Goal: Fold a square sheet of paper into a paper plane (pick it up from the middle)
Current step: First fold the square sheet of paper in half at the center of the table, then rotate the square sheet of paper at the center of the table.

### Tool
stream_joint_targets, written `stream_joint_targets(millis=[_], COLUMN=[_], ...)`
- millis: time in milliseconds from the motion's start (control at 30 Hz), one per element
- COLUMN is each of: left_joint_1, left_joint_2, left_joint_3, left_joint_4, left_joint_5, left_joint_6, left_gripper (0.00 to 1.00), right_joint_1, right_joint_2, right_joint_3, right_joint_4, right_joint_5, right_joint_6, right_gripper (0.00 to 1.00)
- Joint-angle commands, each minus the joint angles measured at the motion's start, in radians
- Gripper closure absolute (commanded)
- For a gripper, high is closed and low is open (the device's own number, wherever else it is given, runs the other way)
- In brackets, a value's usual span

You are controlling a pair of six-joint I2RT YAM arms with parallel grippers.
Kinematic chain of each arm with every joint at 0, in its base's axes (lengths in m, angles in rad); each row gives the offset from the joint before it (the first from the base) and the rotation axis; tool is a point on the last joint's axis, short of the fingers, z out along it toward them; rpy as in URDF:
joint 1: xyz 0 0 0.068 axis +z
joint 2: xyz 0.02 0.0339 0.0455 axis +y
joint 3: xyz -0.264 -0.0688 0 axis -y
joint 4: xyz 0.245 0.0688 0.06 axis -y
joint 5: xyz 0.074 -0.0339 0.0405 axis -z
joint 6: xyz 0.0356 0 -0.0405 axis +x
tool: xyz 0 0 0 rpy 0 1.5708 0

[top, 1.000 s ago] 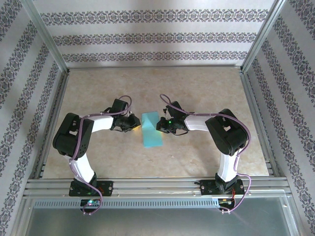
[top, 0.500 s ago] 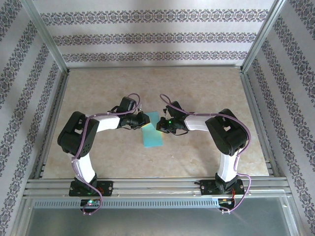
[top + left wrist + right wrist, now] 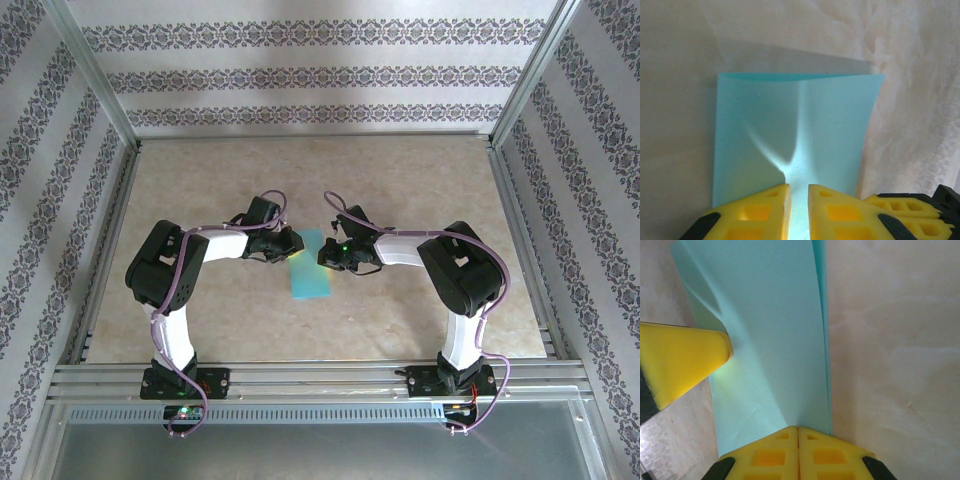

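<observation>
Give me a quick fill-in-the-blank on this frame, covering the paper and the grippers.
1. The sheet of paper is coloured ___.
2. Only the right gripper pinches an edge, so ___ gripper holds it.
3. Both grippers' fingers are coloured ___.
Missing: teal; one; yellow.

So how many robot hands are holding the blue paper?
1. The left gripper is part open over the square sheet of paper; the right gripper pinches its right edge. Nothing hides a third.
</observation>
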Motion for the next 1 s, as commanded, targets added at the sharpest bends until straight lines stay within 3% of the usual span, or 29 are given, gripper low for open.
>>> stream_joint_targets(millis=[0,200,433,633,967], left_joint_1=[0.074,0.096,0.014,0.006,0.048], left_joint_2=[-0.015,-0.057,-0.056,0.024,0.057], left_joint_3=[-0.007,0.047,0.022,0.015,0.040], left_joint_4=[-0.095,-0.110,0.088,0.173,0.018], left_joint_5=[-0.157,-0.092,-0.040,-0.027,-0.218], left_joint_6=[0.035,0.079,0.008,-0.053,-0.049], left_gripper=[0.82,0.82,0.82,0.82,0.83], right_joint_1=[-0.035,-0.037,-0.034,-0.032,-0.035], right_joint_2=[0.121,0.121,0.134,0.133,0.129], right_joint_3=[-0.093,-0.090,-0.084,-0.090,-0.101], right_joint_4=[-0.345,-0.340,-0.337,-0.332,-0.324], right_joint_5=[0.288,0.277,0.273,0.272,0.266], right_joint_6=[-0.043,-0.045,-0.040,-0.037,-0.034], right_gripper=[0.92,0.92,0.92,0.92,0.92])
